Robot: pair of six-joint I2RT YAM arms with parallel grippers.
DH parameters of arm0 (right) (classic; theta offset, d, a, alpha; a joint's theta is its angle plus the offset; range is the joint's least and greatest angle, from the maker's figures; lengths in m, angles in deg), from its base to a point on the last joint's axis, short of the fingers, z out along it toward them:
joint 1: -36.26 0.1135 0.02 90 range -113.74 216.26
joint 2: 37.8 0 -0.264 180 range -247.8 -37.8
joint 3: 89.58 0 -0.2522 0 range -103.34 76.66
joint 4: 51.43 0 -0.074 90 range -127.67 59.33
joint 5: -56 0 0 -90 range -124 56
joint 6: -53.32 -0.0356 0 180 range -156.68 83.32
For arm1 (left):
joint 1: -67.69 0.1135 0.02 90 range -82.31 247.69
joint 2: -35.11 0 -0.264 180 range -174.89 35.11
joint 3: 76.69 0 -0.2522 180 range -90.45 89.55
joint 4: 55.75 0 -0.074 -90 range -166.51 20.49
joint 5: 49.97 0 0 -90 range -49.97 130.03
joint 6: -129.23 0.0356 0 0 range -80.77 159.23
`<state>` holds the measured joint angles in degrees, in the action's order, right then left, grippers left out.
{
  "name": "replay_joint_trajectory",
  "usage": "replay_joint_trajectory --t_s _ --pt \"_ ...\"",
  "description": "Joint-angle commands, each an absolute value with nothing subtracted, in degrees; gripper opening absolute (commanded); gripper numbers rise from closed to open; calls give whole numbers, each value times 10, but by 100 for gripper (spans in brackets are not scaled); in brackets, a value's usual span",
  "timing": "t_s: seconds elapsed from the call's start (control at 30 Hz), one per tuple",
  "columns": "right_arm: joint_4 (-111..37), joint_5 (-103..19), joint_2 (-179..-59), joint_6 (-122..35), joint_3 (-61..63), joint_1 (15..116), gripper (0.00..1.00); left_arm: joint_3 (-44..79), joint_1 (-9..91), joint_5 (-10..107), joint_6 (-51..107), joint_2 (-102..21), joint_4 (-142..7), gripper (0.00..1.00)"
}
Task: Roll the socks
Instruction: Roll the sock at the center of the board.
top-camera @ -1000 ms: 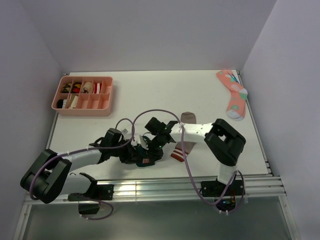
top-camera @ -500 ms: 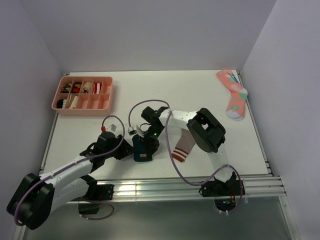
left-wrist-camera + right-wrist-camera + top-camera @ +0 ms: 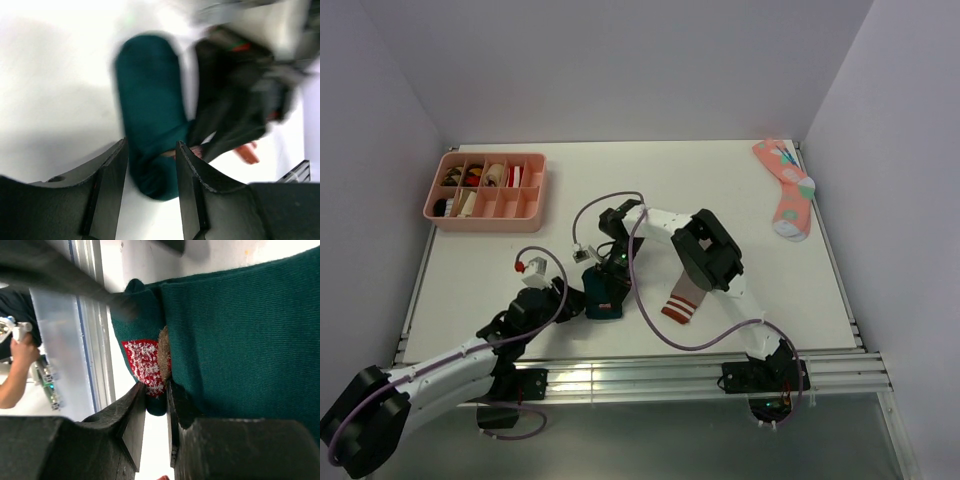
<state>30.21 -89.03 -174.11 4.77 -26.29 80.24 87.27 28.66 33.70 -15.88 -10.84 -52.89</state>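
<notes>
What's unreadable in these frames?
- Taupe sock: top view, the right arm covers its toe half.
- Right hand: left wrist view, motion-blurred.
- Green sock motif: top view, too small; right wrist view, partly behind a fold.
- Pink tray contents: top view, too small.

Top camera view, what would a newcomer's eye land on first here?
Probably the left gripper and right gripper, which meet on the green sock at the front middle of the table. Beside it to the right lies the brown sock with its red-striped cuff, partly under the right arm. The pink sock at far right and pink tray at far left stand out in colour.
</notes>
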Motion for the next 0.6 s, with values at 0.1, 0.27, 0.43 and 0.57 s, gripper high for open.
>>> replay_joint_trajectory --t_s 0.1,0.27,0.43,0.57 --pt "326 -842 -1775 70 -299 793 27 912 245 250 -104 -71 -402 50" --pt "332 -848 -1782 72 -311 792 27 918 244 265 -73 -71 -390 51" --pt "335 -857 -1790 78 -316 792 27 940 244 315 -63 -128 -304 52" --pt "329 -860 -1790 75 -313 791 27 943 244 346 -52 -180 -263 53"
